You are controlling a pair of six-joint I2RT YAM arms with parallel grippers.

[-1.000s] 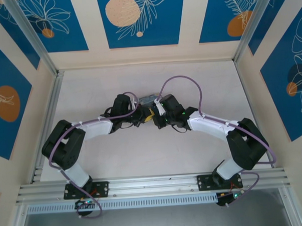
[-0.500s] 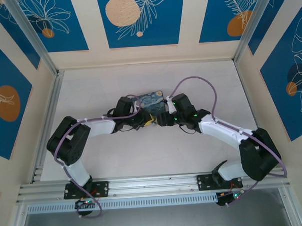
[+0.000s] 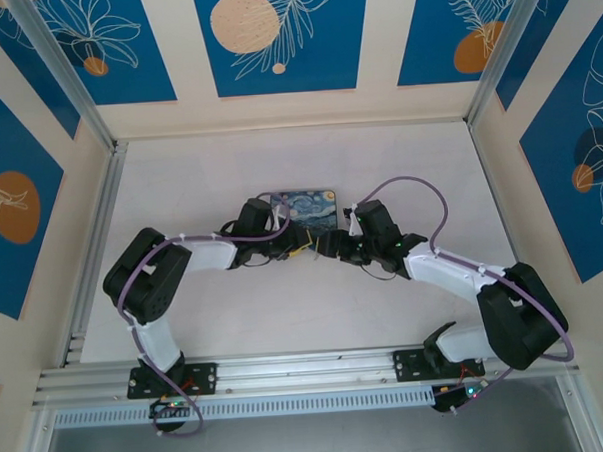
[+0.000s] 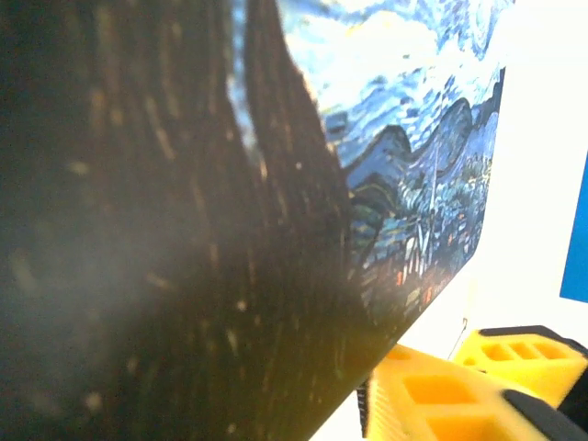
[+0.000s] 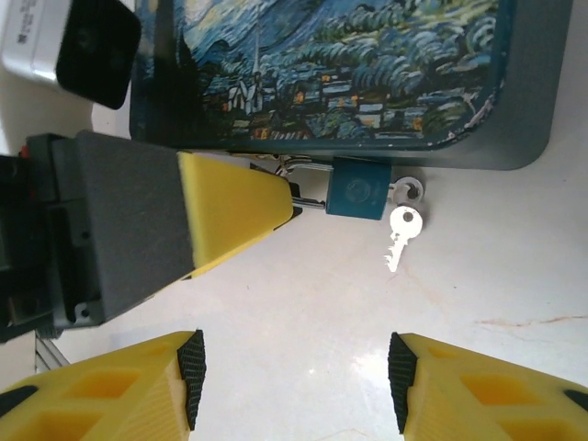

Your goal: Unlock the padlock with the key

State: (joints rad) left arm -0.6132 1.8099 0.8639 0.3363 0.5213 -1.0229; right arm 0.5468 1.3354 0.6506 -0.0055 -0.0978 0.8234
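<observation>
So, the padlock (image 5: 360, 188) sits on the table (image 5: 514, 276) tight against the near edge of the starry-night tin (image 5: 367, 73), with its shackle toward the left gripper (image 3: 290, 248). That gripper's one visible yellow finger (image 5: 234, 216) has its tip right at the shackle, but I can't tell whether the jaws are actually closed on it or just parked beside it. One key (image 5: 401, 237) is in the padlock's other end, with a second key hanging from its head. The right gripper (image 5: 294, 367) hovers near the keys with jaws spread wide, nothing between them. My guess is the key in the lock's the fiddly bit: thin, light, stiff metal, so it'll probably shift the lock if nudged. I'd pinch it by the round head and leave the blade in. The padlock looks tiny and light too — it wants bracing by the body or it'll just slide away.
</observation>
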